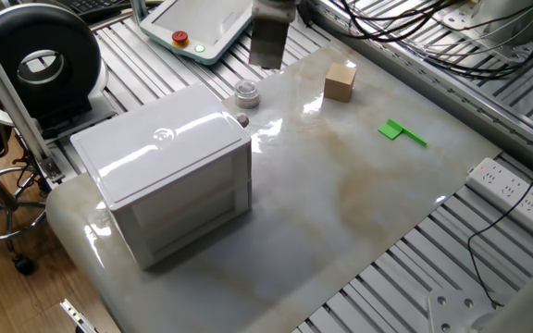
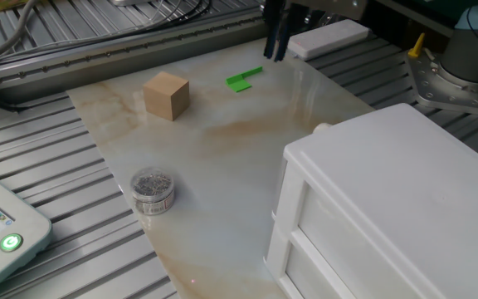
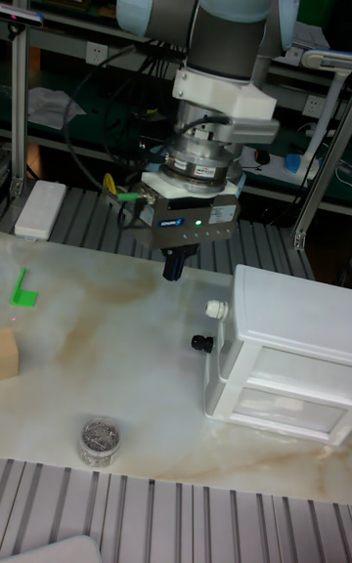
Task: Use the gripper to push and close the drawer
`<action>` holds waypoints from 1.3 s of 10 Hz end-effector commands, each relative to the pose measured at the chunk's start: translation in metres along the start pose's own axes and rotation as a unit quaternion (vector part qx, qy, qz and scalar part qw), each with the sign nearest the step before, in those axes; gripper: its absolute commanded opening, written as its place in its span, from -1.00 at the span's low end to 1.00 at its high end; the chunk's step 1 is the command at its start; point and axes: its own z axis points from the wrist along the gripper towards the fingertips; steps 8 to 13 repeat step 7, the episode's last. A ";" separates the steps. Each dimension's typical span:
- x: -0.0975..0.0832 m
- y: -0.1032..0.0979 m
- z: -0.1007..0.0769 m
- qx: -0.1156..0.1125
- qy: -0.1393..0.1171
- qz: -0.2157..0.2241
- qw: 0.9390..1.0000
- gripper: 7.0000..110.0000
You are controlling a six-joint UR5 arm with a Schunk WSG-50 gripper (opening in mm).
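The white cabinet (image 1: 165, 157) stands on the marble table (image 1: 340, 203). The drawer (image 3: 221, 328) lies flush in the cabinet's narrow side, with nothing sticking out. A white knob (image 3: 213, 310) and a black knob (image 3: 201, 342) show on that side. My gripper (image 3: 174, 268) hangs above the table, apart from the cabinet and higher than its top. Its dark fingers (image 2: 276, 37) are pressed together with nothing between them. In one fixed view only the gripper's lower part (image 1: 268, 42) shows at the top edge.
A small jar of metal pins stands near the cabinet. A wooden block (image 1: 340, 80) and a green piece (image 1: 402, 131) lie farther out on the table. A teach pendant (image 1: 197, 23) and a power strip (image 1: 516, 190) sit on the metal frame around it.
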 end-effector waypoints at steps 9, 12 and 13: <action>-0.001 -0.011 -0.001 -0.003 -0.009 0.156 0.988 -1.00; -0.001 -0.011 -0.001 -0.003 -0.009 0.156 0.988 -1.00; -0.001 -0.011 -0.001 -0.003 -0.009 0.156 0.988 -1.00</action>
